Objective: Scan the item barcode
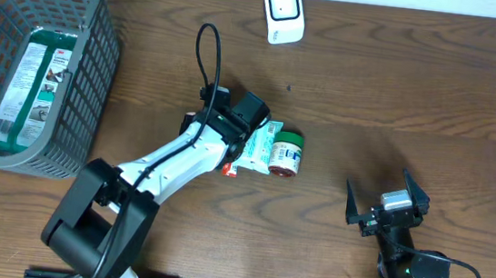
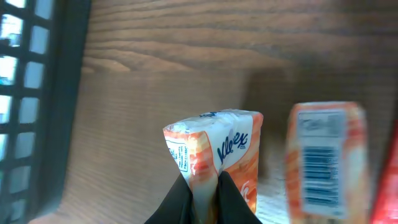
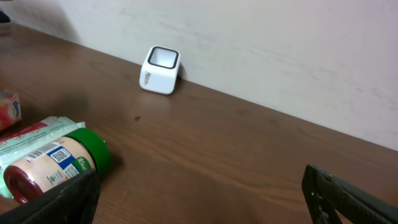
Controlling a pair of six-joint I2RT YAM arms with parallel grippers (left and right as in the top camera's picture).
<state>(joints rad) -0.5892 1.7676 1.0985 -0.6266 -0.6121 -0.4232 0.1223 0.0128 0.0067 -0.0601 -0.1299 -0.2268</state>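
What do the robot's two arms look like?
The left arm has a white middle part, chunky black joints and a thin black cable that curls in a loop. Its left gripper has two pointed black fingers. The right arm is mostly black, and the right gripper has two flat black fingers.

Bench (image 1: 416,100): dark brown wood-grain top, matte, evenly lit with a soft sheen. Straight ahead of the right claw (image 3: 200,177), the bench's far edge meets a plain off-white wall (image 3: 280,50) with faint scuff marks.
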